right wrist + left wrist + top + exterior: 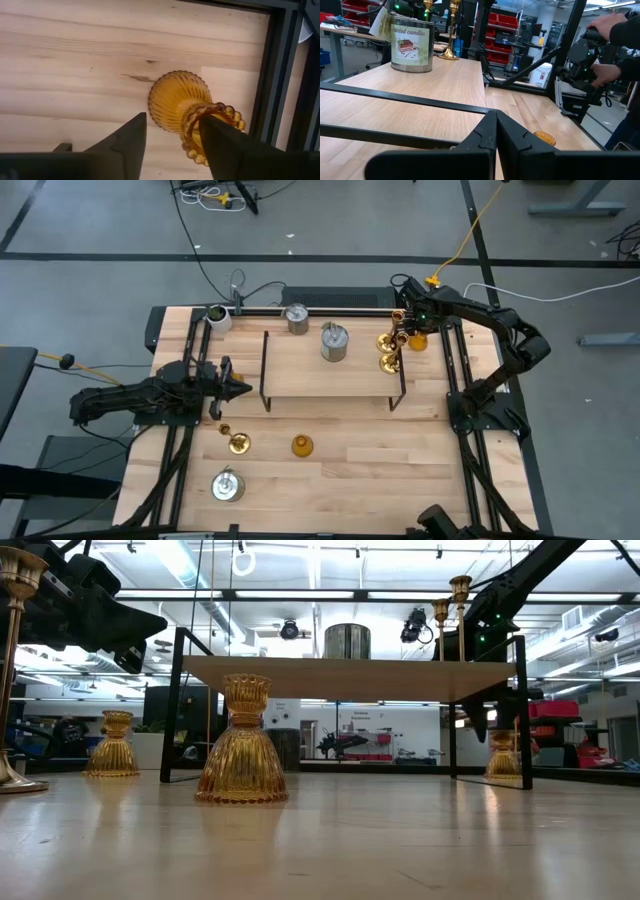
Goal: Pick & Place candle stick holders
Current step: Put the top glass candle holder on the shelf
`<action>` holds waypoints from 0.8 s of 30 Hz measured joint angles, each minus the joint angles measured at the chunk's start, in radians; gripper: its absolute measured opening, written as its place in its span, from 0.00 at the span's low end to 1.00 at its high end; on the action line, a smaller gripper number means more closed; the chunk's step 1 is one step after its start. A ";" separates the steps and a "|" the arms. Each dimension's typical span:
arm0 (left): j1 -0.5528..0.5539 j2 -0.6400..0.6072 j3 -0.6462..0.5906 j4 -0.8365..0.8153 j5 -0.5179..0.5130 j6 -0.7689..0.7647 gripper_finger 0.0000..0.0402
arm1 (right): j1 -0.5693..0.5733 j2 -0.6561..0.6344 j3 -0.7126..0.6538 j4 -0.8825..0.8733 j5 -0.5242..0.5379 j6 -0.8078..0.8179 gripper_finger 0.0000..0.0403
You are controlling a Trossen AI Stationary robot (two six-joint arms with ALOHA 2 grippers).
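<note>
Fingers spread, the right gripper (170,142) is hanging above an amber holder (181,102) standing on the table just beside the rack's black wire side (274,75), its beaded neck lying against one finger. It probably needs centring before closing, avoiding the wire. The left gripper (238,389) is waiting, fingers pressed together, at the rack's (330,375) left end.

Robotics lab; red storage bins (512,21), ceiling light strips (300,594)

The ribbed holder (181,101) is amber-orange, and two tall holders (389,352) are shiny gold. The counter (380,450) is pale wood, the rack (330,370) frame black.
</note>
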 joint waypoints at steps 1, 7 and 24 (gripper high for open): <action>0.000 0.000 0.000 0.000 0.000 0.000 0.02 | 0.000 0.000 0.000 0.000 0.000 0.000 0.42; 0.000 0.000 0.000 0.000 0.000 0.000 0.02 | 0.000 0.000 0.000 0.000 0.000 -0.001 0.31; 0.000 0.000 0.000 0.000 0.000 0.000 0.02 | 0.000 -0.002 0.000 -0.002 0.000 -0.023 0.15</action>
